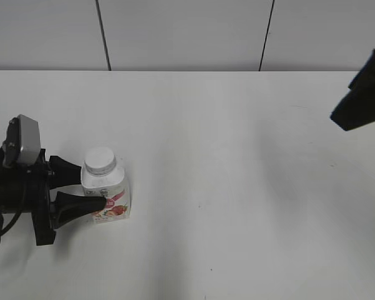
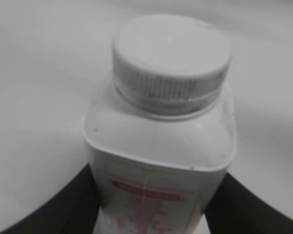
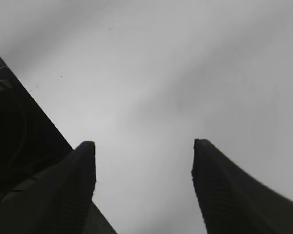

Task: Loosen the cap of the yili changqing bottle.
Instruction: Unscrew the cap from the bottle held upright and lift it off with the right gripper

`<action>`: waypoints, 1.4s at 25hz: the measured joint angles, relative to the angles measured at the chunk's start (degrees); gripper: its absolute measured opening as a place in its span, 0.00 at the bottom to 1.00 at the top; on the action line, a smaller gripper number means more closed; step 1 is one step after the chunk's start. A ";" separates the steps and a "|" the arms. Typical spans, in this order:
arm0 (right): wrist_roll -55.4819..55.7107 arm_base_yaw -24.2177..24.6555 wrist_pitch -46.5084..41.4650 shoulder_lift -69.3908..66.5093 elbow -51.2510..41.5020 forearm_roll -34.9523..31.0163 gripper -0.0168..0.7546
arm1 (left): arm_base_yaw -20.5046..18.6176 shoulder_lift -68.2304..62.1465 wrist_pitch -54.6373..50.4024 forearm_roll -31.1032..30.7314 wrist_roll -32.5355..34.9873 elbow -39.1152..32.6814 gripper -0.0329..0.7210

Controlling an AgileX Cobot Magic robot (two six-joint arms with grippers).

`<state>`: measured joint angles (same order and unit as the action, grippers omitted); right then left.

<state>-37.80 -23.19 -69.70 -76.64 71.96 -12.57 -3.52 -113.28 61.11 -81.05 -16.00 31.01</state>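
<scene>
The yili changqing bottle (image 1: pixel 111 201) stands upright on the white table at the left, white with a pink-red strawberry label. Its ribbed white cap (image 1: pixel 100 160) sits on the neck. My left gripper (image 1: pixel 91 185) reaches in from the left and is shut on the bottle's body below the shoulders. In the left wrist view the bottle (image 2: pixel 158 146) and cap (image 2: pixel 171 63) fill the frame, with a dark finger (image 2: pixel 73 204) pressed against each side of the body. My right gripper (image 3: pixel 144 146) hangs open over bare table with nothing between its fingers, far from the bottle.
The right arm (image 1: pixel 362 94) shows as a dark shape at the upper right edge of the exterior view. The white table (image 1: pixel 237 187) stretches between it and the bottle. A light panelled wall (image 1: pixel 187 31) runs along the back edge.
</scene>
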 joint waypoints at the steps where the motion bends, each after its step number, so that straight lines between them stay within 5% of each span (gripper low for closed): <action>1: -0.11 -1.11 0.00 -1.54 1.45 0.06 0.66 | 0.00 0.00 0.00 -0.06 0.00 0.00 0.57; 23: 5.08 -24.19 0.00 -34.97 31.28 2.76 0.66 | 0.00 0.00 0.05 -0.24 0.00 0.00 0.57; 30: 31.15 -25.94 0.00 -41.64 37.37 2.88 0.62 | 0.00 0.00 0.00 -0.24 0.00 0.00 0.57; 35: 39.77 -25.94 0.00 -43.68 40.48 2.68 0.60 | 0.00 0.00 0.00 -0.24 0.00 0.00 0.57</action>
<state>1.97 -49.13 -69.70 -120.31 112.44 -9.89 -3.52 -113.28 61.12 -81.28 -16.00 31.01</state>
